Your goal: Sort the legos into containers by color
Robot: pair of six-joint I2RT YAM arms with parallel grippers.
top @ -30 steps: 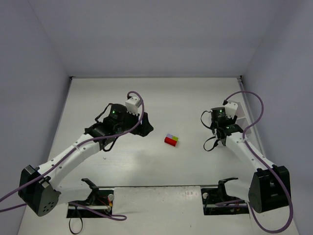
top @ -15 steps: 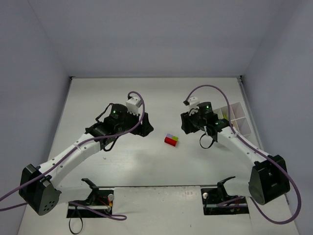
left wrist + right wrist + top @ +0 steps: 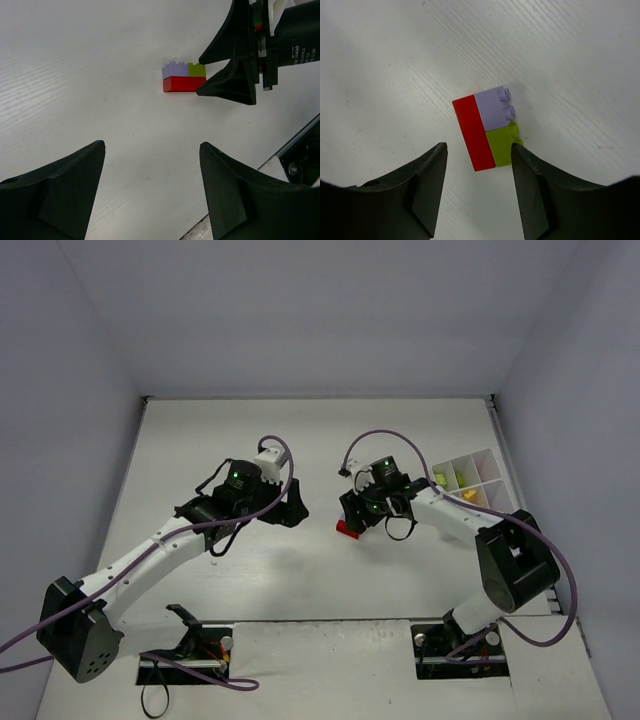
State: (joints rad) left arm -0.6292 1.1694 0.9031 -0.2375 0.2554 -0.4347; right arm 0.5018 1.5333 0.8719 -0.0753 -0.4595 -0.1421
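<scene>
Hovering low over the table (image 3: 250, 440), my right claw (image 3: 478, 150) is released: its two fingers stand apart with nothing clamped between them. The lego cluster (image 3: 487, 130) lies just off the fingertips, in line with the gap. It is three pieces pressed together: a long red brick (image 3: 472, 135), with a lavender brick (image 3: 492, 107) and a lime-green brick (image 3: 501, 145) side by side against it. From the left wrist camera the red one sits at the bottom and the other two on top, studs up. The lime-green corner comes very near my right claw's finger (image 3: 530, 185); I cannot tell whether they touch.

The cluster rests out in the open part of the table, well away from every edge and a little nearer the right edge than the left.

My left claw (image 3: 151, 150) is also released, fingers spread wide and empty. It stands off on the left-edge side of the cluster, facing it and the right claw across bare tabletop.

The divided tray (image 3: 495, 480) sits against the right edge, towards the far corner. Small yellowish pieces (image 3: 440, 478) show in two of its compartments, too small for me to name exactly.
</scene>
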